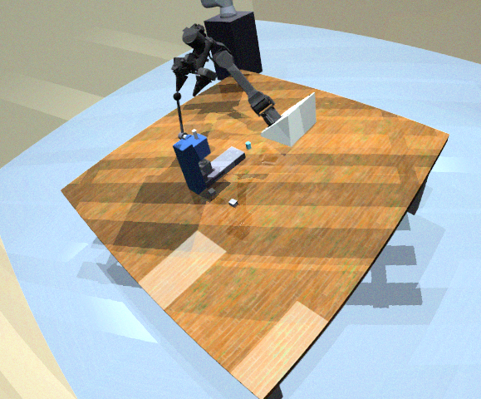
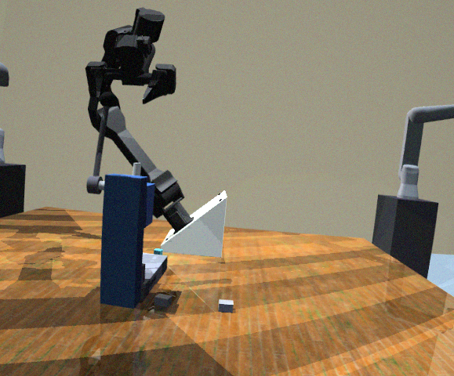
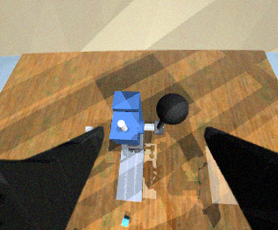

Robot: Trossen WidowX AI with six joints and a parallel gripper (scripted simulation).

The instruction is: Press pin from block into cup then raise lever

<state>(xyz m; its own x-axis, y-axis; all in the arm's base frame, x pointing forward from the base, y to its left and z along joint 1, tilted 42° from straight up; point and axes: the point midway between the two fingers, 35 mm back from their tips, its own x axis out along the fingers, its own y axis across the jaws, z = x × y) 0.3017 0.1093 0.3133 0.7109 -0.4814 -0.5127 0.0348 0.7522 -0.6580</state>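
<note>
My gripper (image 1: 186,91) (image 2: 121,99) (image 3: 152,131) is spread wide with nothing pinched in it, up high by the top of the lever (image 1: 179,115) (image 2: 100,146) (image 3: 161,124). On my wrist view the lever's black knob (image 1: 177,96) (image 2: 106,99) (image 3: 173,108) shows between the two fingers, nearer the one on the right of that picture; whether either finger touches it, I can't tell. The lever stands up, leaning slightly, from the side of the blue press (image 1: 188,165) (image 2: 122,243) (image 3: 126,115). A pale rod (image 1: 194,134) (image 2: 136,168) (image 3: 123,126) pokes out of the press top. Below its head I have a dark grey shape on the bed (image 1: 229,160) (image 2: 156,262) (image 3: 130,179), close to the column, which I take for the block (image 1: 205,166) (image 3: 137,143); the head and column hide too much for me to judge the pin against the punch. A cyan piece (image 1: 247,145) (image 2: 157,251) (image 3: 125,220) sits just past the bed's free end. Near the foot of the column I see a dark cube (image 1: 211,191) (image 2: 163,299), and a light cube (image 1: 233,202) (image 2: 225,305) lies apart from it on the wooden table (image 1: 274,240) (image 2: 283,291) (image 3: 48,96). My arm rises from a white wedge (image 1: 301,120) (image 2: 202,240).
</note>
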